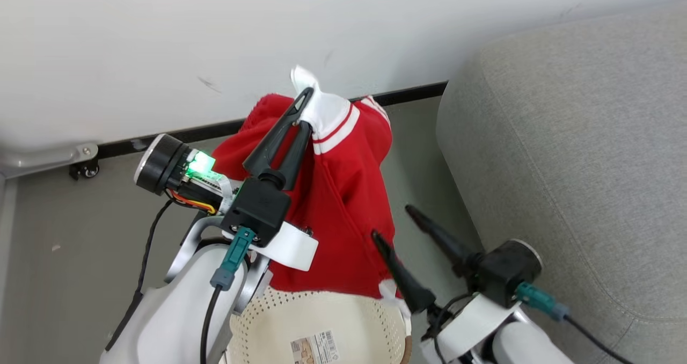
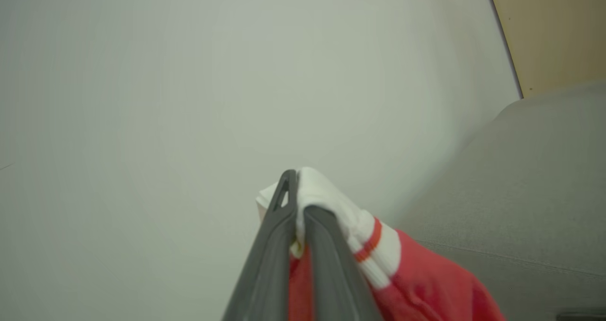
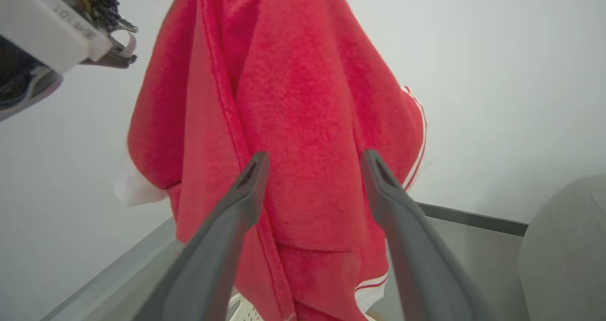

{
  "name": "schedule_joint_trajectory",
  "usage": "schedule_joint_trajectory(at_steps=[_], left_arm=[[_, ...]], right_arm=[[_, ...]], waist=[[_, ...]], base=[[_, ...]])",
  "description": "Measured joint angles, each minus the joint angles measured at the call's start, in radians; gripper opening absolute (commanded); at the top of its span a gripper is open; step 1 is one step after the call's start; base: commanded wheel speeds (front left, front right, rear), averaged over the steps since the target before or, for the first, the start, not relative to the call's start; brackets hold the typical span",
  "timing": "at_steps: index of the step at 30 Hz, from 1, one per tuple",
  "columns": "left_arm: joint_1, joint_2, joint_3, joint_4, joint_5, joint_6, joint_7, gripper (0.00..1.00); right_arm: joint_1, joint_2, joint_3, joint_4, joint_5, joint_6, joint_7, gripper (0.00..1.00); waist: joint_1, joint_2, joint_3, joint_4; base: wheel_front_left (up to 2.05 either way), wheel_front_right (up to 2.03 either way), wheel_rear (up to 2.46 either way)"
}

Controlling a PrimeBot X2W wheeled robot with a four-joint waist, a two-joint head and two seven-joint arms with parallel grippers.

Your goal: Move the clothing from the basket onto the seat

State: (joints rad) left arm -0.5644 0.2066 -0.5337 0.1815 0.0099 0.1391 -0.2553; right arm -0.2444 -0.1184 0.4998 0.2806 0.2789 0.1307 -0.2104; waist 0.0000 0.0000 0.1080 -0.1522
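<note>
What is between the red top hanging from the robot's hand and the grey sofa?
In the head view, a strip of bare grey floor separates the red top from the sofa; lower down, the right gripper, fingers open, stands in that gap.

Garment [image 1: 338,203] above basket [image 1: 343,313], left of seat [image 1: 569,138]

The red garment [image 1: 343,203] is soft, fuzzy cloth with a ribbed white cuff [image 1: 330,114]. The basket [image 1: 333,313] is smooth cream perforated plastic carrying a paper label [image 1: 315,348]. The seat [image 1: 579,154] is coarse, matt grey woven fabric. The left gripper [image 1: 307,109] has matt dark plastic fingers [image 1: 271,144]; the far wall [image 1: 161,42] is smooth and matt white
</note>
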Motion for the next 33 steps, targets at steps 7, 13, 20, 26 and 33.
schedule_joint_trajectory(at_steps=[7,13,20,26,33], left_arm=[[0.0,-0.005,-0.02,0.029,0.0,-0.018,0.01,0.0],[-0.003,-0.022,-0.031,0.042,-0.007,-0.033,0.035,0.0],[-0.007,-0.037,-0.044,0.071,-0.012,-0.044,0.074,0.0],[-0.014,-0.059,-0.064,0.08,-0.017,-0.056,0.104,0.0],[-0.024,-0.069,-0.078,0.085,-0.017,-0.07,0.125,0.0]], right_arm=[[0.021,-0.039,0.112,-0.035,0.064,0.0,0.04,1.0],[0.016,-0.069,0.136,-0.04,0.087,0.0,0.058,1.0],[-0.017,-0.082,0.183,-0.039,0.108,0.0,0.076,1.0],[-0.046,-0.09,0.164,-0.011,0.077,0.0,0.077,1.0],[-0.052,-0.078,0.117,0.026,0.048,0.0,0.059,1.0]], waist=[[0.0,0.0,-0.037,-0.014],[0.0,0.0,-0.064,-0.023],[0.0,0.0,-0.087,-0.027],[0.0,0.0,-0.101,-0.026],[0.0,0.0,-0.112,-0.026]], base=[[0.0,0.0,0.0],[0.0,0.0,0.0],[0.0,0.0,0.0],[0.0,0.0,0.0],[0.0,0.0,0.0]])
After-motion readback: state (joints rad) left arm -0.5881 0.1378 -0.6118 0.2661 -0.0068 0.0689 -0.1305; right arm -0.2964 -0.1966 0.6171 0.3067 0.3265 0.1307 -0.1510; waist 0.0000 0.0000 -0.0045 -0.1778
